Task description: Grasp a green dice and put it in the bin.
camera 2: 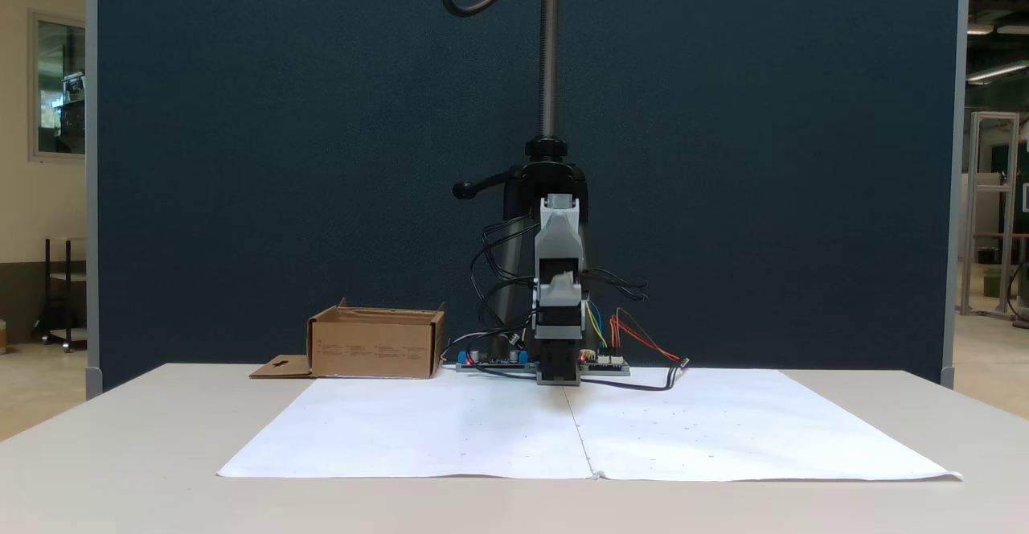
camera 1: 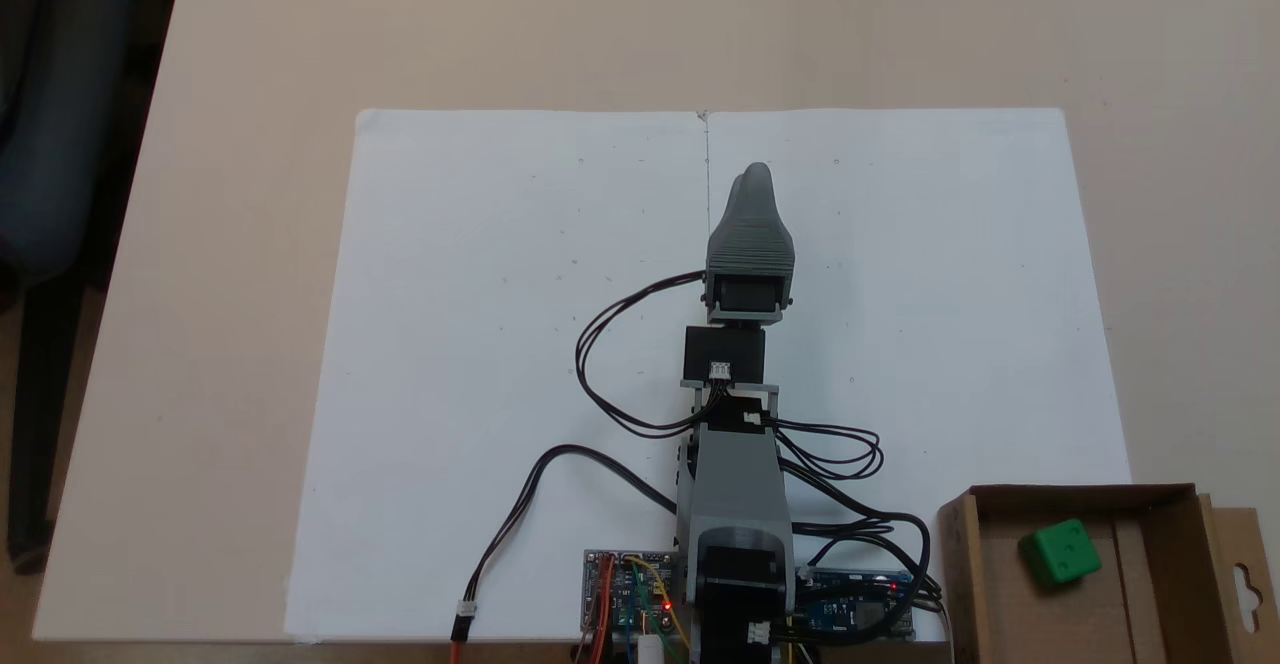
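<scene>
my claw (camera 1: 757, 176) sits just above the middle of the frame in the fixed view from above, pointing toward the top edge along the seam between the two white paper sheets (camera 1: 520, 344). from there its two halves lie one over the other, and the fixed view from the front, where it shows at the centre (camera 2: 559, 285), is too small to help, so i cannot tell whether it is wide or narrow. nothing green is in it.

the green dice (camera 1: 1060, 551) is in the lower right corner of the view from above, lying on the floor of the cardboard bin (camera 1: 965, 584), near the bin's middle and a little tilted, one face with pips turned up. it is clear of the walls as far as i can see. in the front view the bin (camera 2: 376, 345) stands at the left, just beside my base, and its wall hides the dice.

so the dice lies behind and to the right of my claw in the view from above, well apart from it, back beside my own base. as a cube it has no long side to line up with. i judge the job as good as done: the dice is already in the bin, and my claw points away from it over bare paper.
</scene>
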Tool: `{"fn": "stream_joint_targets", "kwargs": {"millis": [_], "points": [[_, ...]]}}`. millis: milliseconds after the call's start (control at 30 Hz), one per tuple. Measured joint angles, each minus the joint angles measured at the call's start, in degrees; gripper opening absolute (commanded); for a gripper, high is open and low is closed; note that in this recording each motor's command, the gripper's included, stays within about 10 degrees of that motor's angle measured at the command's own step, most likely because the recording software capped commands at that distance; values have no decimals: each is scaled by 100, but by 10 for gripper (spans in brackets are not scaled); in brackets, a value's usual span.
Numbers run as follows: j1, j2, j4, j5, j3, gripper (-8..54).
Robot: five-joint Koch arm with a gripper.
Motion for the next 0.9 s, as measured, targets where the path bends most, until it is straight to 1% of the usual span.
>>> {"fn": "stream_joint_targets", "kwargs": {"millis": [167,900], "points": [[0,0,-501,0,0,454],[0,0,-501,0,0,453]]}}
